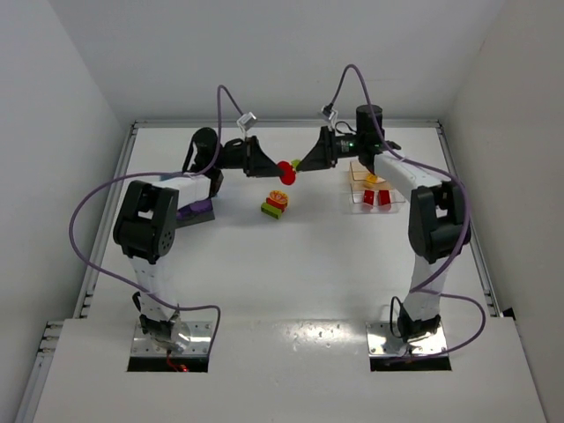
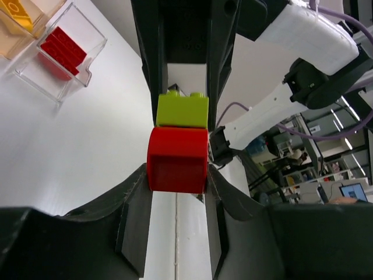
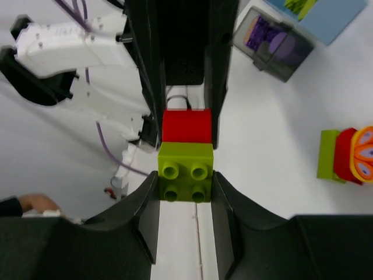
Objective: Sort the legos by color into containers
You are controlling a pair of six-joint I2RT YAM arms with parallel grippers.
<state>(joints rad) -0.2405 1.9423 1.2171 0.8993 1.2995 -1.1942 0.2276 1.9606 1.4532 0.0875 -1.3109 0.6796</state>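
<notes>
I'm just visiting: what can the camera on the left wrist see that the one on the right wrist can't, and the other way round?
Only the left wrist view: the clear tub holding red bricks, with a yellow brick beside them. Only the right wrist view: the dark tub with a purple piece inside, plus a loose stack of lime, red and orange on the table. Both: a red brick joined to a lime brick, the red one pinched in the left jaws, the lime one in the right jaws.
</notes>
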